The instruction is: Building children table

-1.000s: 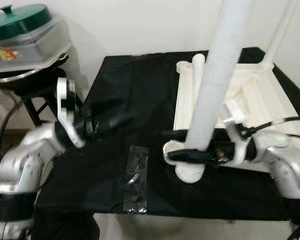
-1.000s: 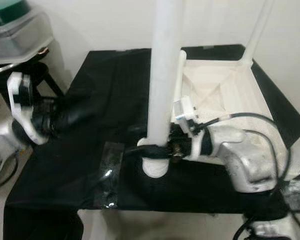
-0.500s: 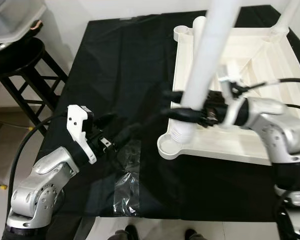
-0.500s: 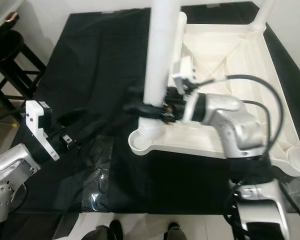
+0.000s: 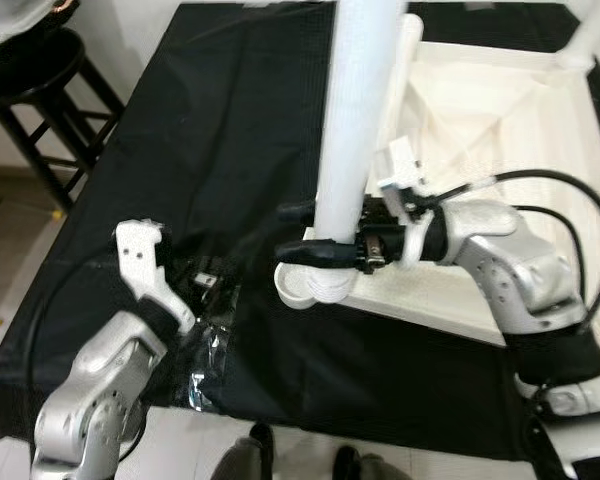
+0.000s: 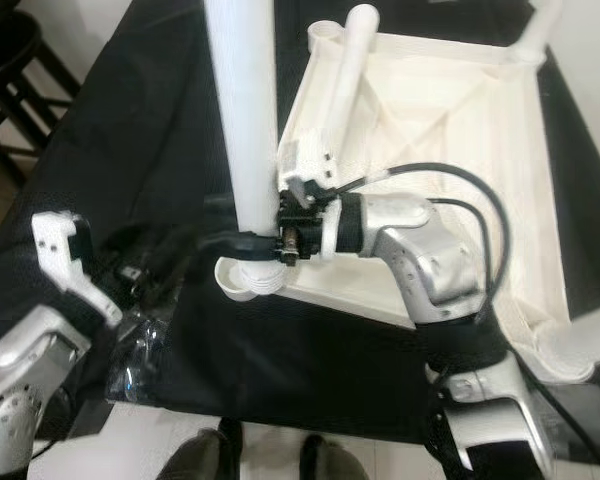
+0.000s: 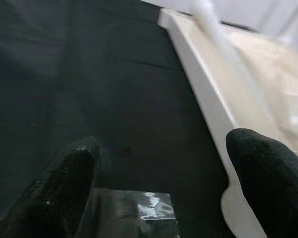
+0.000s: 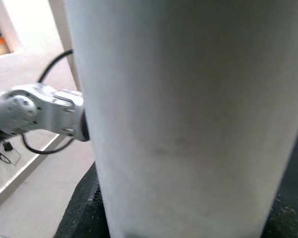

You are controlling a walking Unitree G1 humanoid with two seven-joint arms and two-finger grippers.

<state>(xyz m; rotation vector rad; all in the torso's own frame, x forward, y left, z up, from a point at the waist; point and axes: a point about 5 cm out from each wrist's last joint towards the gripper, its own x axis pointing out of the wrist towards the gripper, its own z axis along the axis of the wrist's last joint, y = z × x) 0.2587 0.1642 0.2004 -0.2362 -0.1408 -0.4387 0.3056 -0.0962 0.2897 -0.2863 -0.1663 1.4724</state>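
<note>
Two silver arms are seen, lower left and centre right, each with a white wrist block. Black fingers (image 7: 64, 183) and looping black cables are carried.

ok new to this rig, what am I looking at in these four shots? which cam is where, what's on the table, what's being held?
It is a humanoid robot with two silver arms, each ending in two black fingers. The two wide pictures come from its head camera, looking down; the other two come from cameras on its wrists.

On a black-covered table lies a white children's table top, upside down. The right gripper is shut on a white table leg held upright in the air, clear of the near corner socket; the right wrist view shows that leg up close. A second leg lies on the top.

The left gripper is open, hovering over a clear plastic bag near the table's front edge.
</note>
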